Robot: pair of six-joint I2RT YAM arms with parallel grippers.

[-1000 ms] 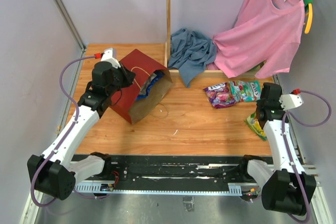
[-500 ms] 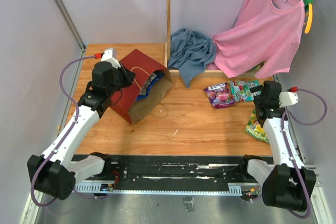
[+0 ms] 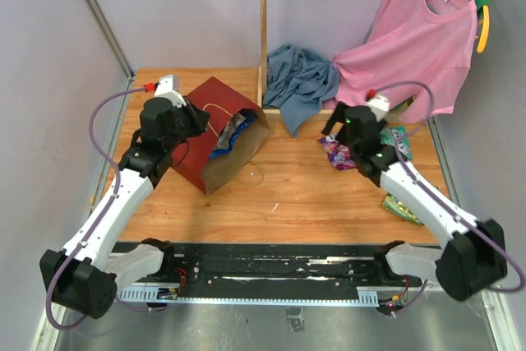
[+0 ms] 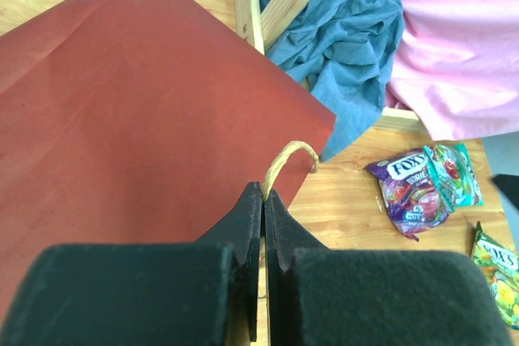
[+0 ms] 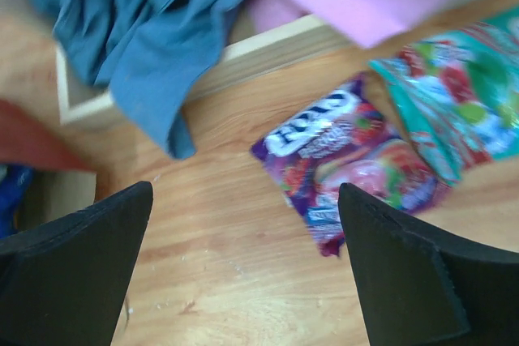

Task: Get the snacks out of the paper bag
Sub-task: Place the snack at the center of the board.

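Note:
The dark-red paper bag (image 3: 204, 141) lies on its side at the left, mouth facing right, with a blue snack bag (image 3: 230, 133) showing inside. My left gripper (image 3: 200, 118) is shut on the bag's cord handle (image 4: 288, 160), fingertips pinched at the far end of its loop over the red paper (image 4: 122, 119). My right gripper (image 3: 333, 127) stands open and holds nothing (image 5: 243, 192), hovering above a purple packet (image 5: 349, 164). Beside that lies a green packet (image 5: 454, 95). A yellow-green packet (image 3: 403, 207) lies near the right edge.
A blue cloth (image 3: 297, 84) is heaped over a wooden frame (image 5: 243, 62) at the back. A pink shirt (image 3: 411, 47) hangs at the back right. Grey walls close in both sides.
My right arm has swung from the right edge back and left to above the purple packet. Its gripper has opened, and the yellow-green packet stays on the table. The left arm has held still.

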